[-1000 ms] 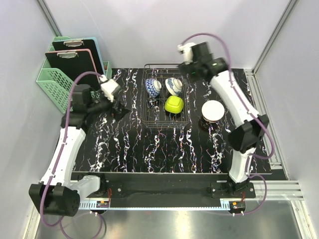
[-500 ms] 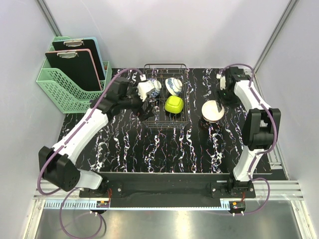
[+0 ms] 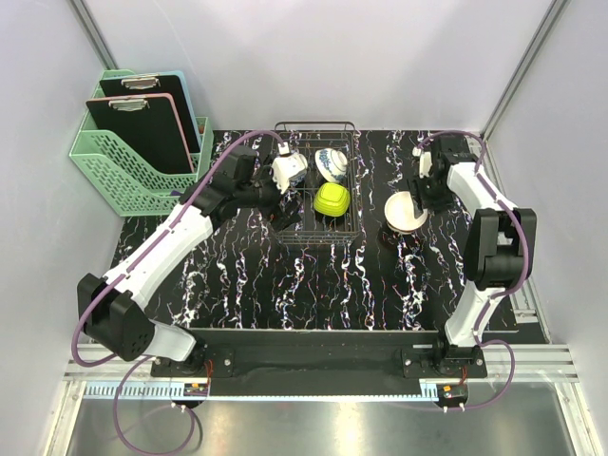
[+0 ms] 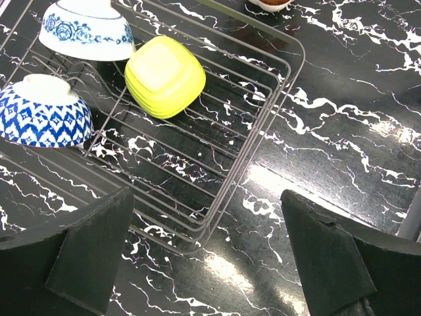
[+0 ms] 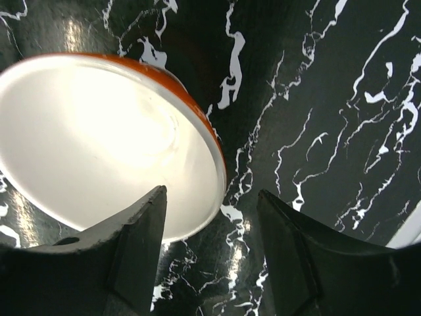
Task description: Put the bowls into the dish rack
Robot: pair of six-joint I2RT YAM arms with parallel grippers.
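The dark wire dish rack (image 3: 347, 224) (image 4: 276, 99) holds three bowls: a blue zigzag one (image 3: 290, 168) (image 4: 41, 118), a white one with blue flowers (image 3: 332, 163) (image 4: 85, 29) and a lime green one (image 3: 331, 199) (image 4: 164, 76). An orange bowl (image 3: 404, 211) (image 5: 99, 145) with a white inside sits on the table right of the rack. My right gripper (image 3: 427, 195) (image 5: 210, 243) is open and straddles its rim, one finger over the inside and one outside. My left gripper (image 3: 283, 211) (image 4: 207, 257) hangs open and empty over the rack's near left corner.
A mint green lattice basket (image 3: 104, 157) with clipboards stands at the back left. The black marbled table (image 3: 237, 285) ends at a metal rail on the right (image 3: 513, 237). Grey walls close in the sides and back.
My left arm swung from the table's left over to the rack. My right arm came from behind the rack down to the orange bowl, and its jaws have narrowed.
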